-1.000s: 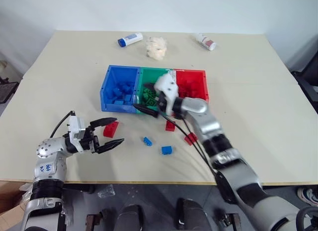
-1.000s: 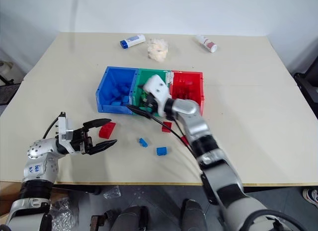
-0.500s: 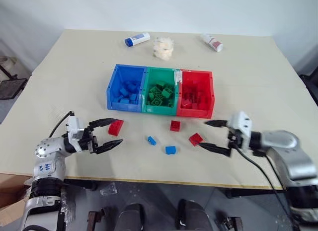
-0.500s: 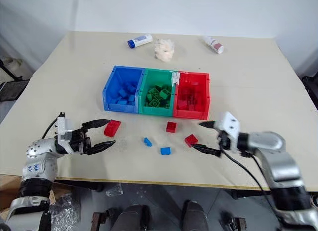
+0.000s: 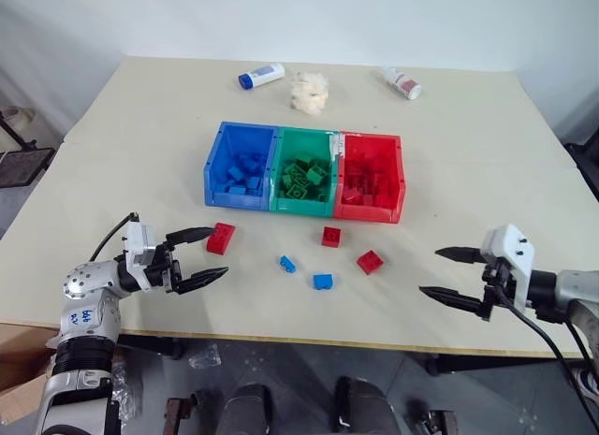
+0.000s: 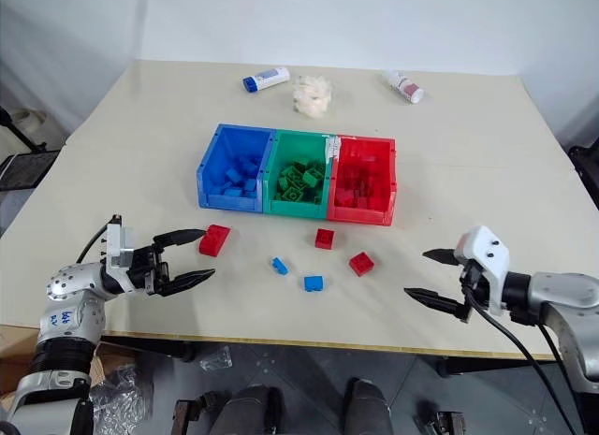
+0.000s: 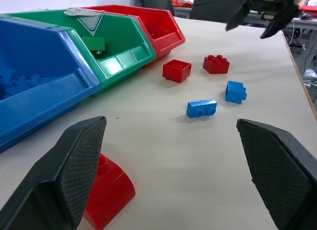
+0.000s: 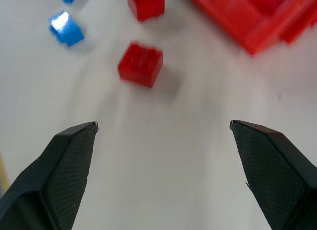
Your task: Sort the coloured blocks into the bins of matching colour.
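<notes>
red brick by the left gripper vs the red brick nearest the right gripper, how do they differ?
The red brick by the left gripper lies right at that gripper's fingertips, in front of the blue bin; the red brick nearest the right gripper lies well clear of that gripper, in front of the red bin. The first looks longer and has a sloped side in the left wrist view; the second is a squat square. Both are red, studded and loose on the table.

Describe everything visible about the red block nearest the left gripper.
The red block is a studded plastic toy brick, glossy, with round studs on top and one curved side. It lies alone on the beige table, in front of the blue bin without touching it. The open left gripper points at it; one fingertip is just beside it, and contact cannot be told.
</notes>
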Controlling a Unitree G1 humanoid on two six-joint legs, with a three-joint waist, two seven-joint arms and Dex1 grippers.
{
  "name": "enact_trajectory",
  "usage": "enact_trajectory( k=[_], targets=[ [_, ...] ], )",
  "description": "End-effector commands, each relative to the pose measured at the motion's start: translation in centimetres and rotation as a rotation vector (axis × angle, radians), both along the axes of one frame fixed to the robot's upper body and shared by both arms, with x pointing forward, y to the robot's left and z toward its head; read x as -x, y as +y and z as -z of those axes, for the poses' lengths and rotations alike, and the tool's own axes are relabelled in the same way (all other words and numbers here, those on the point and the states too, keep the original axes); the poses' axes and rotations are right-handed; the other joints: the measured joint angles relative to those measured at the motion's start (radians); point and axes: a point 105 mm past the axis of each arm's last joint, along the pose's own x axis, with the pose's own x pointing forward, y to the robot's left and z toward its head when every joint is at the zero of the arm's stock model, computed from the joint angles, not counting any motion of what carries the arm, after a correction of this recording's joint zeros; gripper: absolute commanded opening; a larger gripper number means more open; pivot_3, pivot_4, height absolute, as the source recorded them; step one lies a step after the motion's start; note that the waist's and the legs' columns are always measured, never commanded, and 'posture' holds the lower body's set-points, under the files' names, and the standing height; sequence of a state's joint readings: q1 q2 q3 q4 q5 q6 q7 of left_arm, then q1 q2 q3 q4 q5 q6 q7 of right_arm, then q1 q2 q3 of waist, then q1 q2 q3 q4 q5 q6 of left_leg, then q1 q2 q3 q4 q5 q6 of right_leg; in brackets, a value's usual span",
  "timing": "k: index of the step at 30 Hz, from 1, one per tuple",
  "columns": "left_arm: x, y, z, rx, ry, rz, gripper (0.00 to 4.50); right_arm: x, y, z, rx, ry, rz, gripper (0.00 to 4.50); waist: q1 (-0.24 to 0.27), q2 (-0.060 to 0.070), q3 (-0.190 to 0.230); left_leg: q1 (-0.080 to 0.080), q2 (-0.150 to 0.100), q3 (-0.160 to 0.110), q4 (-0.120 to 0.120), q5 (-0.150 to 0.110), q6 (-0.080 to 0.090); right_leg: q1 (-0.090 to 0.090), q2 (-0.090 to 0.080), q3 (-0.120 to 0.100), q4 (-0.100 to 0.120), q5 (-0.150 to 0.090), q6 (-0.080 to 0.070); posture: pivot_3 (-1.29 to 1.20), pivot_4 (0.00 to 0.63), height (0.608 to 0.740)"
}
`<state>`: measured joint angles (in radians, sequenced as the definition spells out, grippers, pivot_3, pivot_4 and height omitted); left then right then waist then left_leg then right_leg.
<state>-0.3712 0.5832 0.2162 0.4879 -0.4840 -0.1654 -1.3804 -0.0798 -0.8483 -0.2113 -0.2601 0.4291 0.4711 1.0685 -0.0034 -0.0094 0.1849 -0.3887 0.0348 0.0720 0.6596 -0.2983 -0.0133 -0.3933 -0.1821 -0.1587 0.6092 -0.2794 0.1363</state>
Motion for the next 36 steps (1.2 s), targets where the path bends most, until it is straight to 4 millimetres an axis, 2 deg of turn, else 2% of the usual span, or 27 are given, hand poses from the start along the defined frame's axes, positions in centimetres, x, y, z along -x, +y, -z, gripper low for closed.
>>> enact_trajectory(
  k=[1, 7, 9, 12, 17, 18, 23, 27, 33, 36],
  targets=[
    [0.0, -0.1, -0.5, -0.004, -0.034, 0.004, 4.50, -0.5, 2.8, 0.3, -0.023, -0.020, -0.064, 4.47, 0.001, 0.000, 0.000, 0.000, 0.000, 0.000, 0.000, 0.000, 0.000, 0.000, 0.000, 0.000, 0.000, 0.000, 0.000, 0.00, 0.150, 0.740],
    [0.4, -0.9, -0.3, 0.008, -0.036, 0.018, 4.50, -3.3, 5.8, 2.5, -0.017, -0.013, -0.075, 4.47, 0.000, 0.000, 0.000, -0.001, 0.000, 0.000, 0.002, -0.001, 0.001, 0.000, 0.000, 0.000, 0.000, 0.000, 0.001, 0.00, 0.150, 0.740],
    [0.6, -1.0, -0.3, 0.011, -0.036, 0.019, 4.50, -4.0, 6.3, 2.9, -0.008, -0.014, -0.073, 4.47, -0.001, 0.000, 0.000, -0.001, 0.000, 0.000, 0.002, -0.001, 0.001, 0.000, 0.000, 0.000, 0.000, 0.000, 0.001, 0.00, 0.150, 0.740],
    [0.9, -1.0, -0.3, 0.012, -0.036, 0.014, 4.50, -4.6, 6.6, 3.4, 0.009, -0.014, -0.073, 3.89, -0.001, 0.000, 0.000, -0.001, 0.000, 0.000, 0.002, -0.001, 0.001, 0.000, 0.000, 0.000, 0.001, 0.000, 0.001, 0.00, 0.150, 0.740],
    [1.4, -0.6, -0.2, 0.011, -0.032, -0.001, 4.50, -4.4, 6.8, 2.8, -0.014, -0.023, -0.083, 2.16, 0.000, 0.000, 0.000, -0.001, 0.000, 0.000, 0.002, -0.001, 0.001, 0.000, 0.000, 0.000, 0.001, 0.000, 0.001, 0.00, 0.150, 0.740],
    [1.5, -0.5, -0.2, 0.011, -0.030, -0.002, 4.50, -4.3, 6.8, 2.8, -0.015, -0.025, -0.082, 1.94, 0.000, 0.000, 0.000, -0.001, 0.000, 0.000, 0.002, -0.001, 0.001, 0.000, 0.000, 0.000, 0.001, 0.000, 0.001, 0.00, 0.150, 0.740],
    [1.5, -0.5, -0.1, 0.013, -0.023, -0.008, 4.50, -3.8, 6.4, 2.3, -0.051, -0.041, -0.055, 1.94, 0.001, 0.000, 0.000, -0.001, 0.000, 0.000, 0.002, -0.001, 0.001, 0.000, 0.000, 0.000, 0.001, 0.000, 0.001, 0.00, 0.150, 0.740],
    [1.2, -0.6, -0.1, 0.016, -0.022, -0.004, 4.50, -3.9, 6.9, 0.0, -0.112, -0.101, -0.048, 1.94, 0.001, 0.000, 0.000, -0.001, 0.000, 0.000, 0.002, -0.001, 0.001, 0.000, 0.000, 0.000, 0.001, 0.000, 0.001, 0.00, 0.150, 0.740],
    [0.6, -1.3, -0.3, 0.021, -0.024, 0.019, 4.50, -8.8, 6.6, -5.6, -0.191, -0.311, 0.076, 1.94, -0.009, 0.000, 0.000, -0.001, 0.000, 0.000, 0.003, -0.001, 0.001, -0.001, 0.000, 0.001, 0.002, 0.000, 0.000, 0.00, 0.150, 0.740],
    [0.4, -1.6, -0.3, 0.022, -0.026, 0.030, 4.50, -11.3, 6.7, -7.2, -0.213, -0.377, 0.127, 1.94, -0.013, 0.000, 0.000, -0.001, 0.000, 0.000, 0.002, -0.001, 0.001, -0.001, 0.000, 0.000, 0.002, 0.000, 0.000, 0.00, 0.150, 0.740]
  ],
)
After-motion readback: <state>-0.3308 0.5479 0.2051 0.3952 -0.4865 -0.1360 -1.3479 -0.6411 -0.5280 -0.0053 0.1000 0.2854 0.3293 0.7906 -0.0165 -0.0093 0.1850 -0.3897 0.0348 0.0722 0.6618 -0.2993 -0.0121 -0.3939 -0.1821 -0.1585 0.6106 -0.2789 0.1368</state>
